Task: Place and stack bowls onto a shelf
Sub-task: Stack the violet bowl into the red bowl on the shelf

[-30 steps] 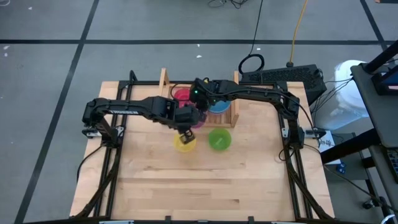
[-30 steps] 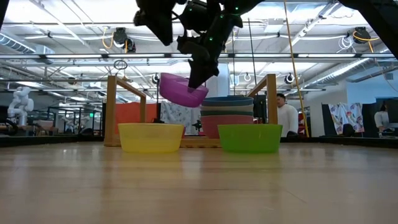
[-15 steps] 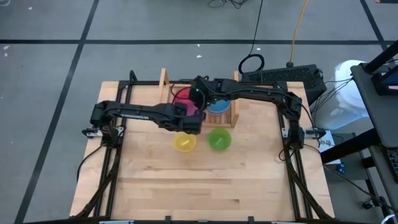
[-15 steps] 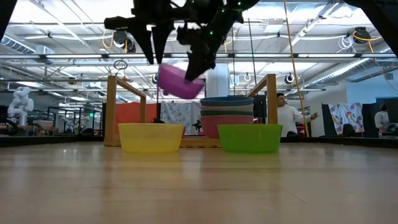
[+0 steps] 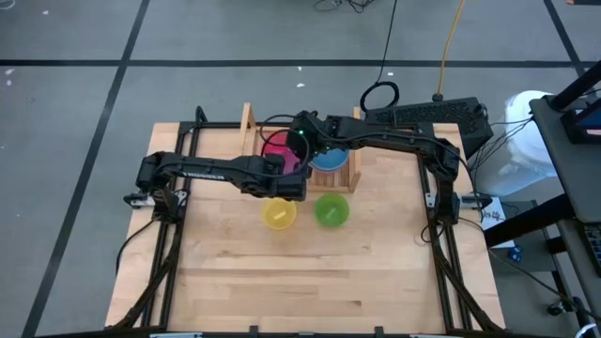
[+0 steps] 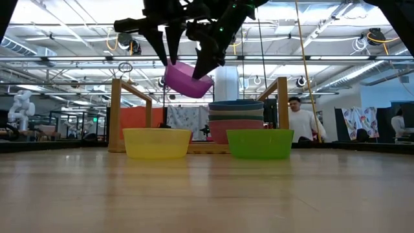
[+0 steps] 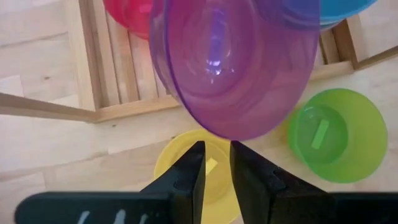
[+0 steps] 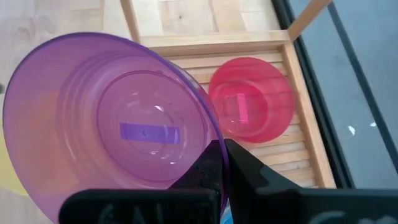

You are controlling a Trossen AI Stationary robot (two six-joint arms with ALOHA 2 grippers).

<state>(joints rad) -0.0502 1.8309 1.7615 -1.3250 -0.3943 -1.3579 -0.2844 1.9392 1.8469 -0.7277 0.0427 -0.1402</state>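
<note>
Purple bowl [image 6: 187, 79] lifted higher, rim clamped in right pincer [image 8: 217, 163], left pincer [image 7: 216, 177] empty, narrowly parted, above.

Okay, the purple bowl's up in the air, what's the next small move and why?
Probably carry the purple bowl a bit farther over the shelf until it is above the red bowl, then lower it. The right end effector is shut on its rim, holding it tilted and high, and the red bowl sits alone on the slats, open for stacking.

I see grey floor [image 5: 75, 103] crossed by dark tape lines, bright strip lights [image 6: 336, 65] under an open ceiling, a person [image 6: 299, 120] standing far right
</note>
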